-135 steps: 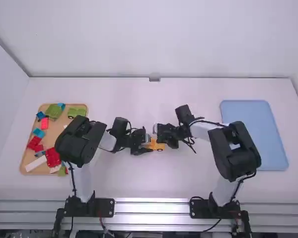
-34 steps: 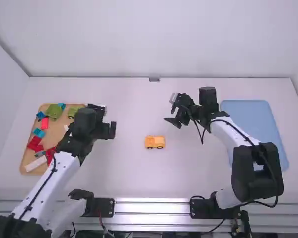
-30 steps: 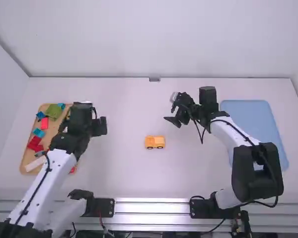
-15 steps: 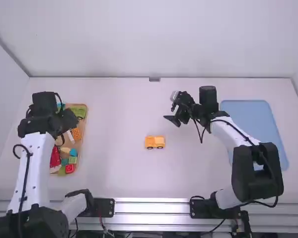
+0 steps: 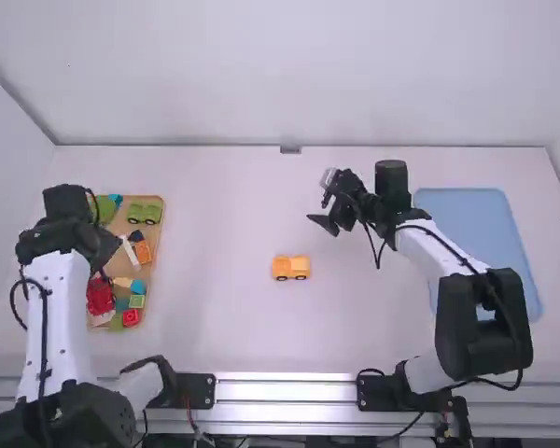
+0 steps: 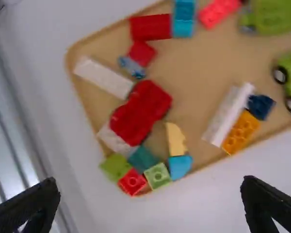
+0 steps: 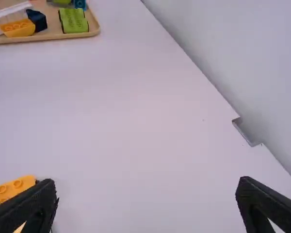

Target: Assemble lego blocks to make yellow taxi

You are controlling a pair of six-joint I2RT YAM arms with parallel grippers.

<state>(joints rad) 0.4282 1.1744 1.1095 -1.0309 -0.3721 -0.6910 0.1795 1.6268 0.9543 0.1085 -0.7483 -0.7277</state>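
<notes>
High view: a small yellow taxi [image 5: 291, 268] of toy blocks sits upright on its wheels near the middle of the white table [image 5: 233, 327], touched by neither gripper. At left, the left gripper [image 5: 103, 245] hangs over a wooden tray [image 5: 161, 222] of mixed blocks, among them a green wheeled piece [image 5: 144, 213], an orange brick [image 5: 143, 252] and a red block [image 5: 100, 296]. The right gripper [image 5: 321, 201] stands above the table, beyond the taxi and to its right, near a blue tray [image 5: 476, 252] at the right side of the table.

Left wrist view: the left gripper [image 6: 150, 182] is spread wide, holding nothing, above the crowded wooden tray. A pale yellow piece [image 6: 175, 139] lies there against a light blue block [image 6: 180, 166], while a long white brick [image 6: 228, 115] rests beside the orange one.

Right wrist view: the right gripper [image 7: 146, 182], too, gapes wide and empty. The taxi shows in part behind one of its fingers [image 7: 39, 206], on the tabletop; farther off is a corner of the wooden tray, with a dark blue brick [image 7: 37, 20] near its rim.
</notes>
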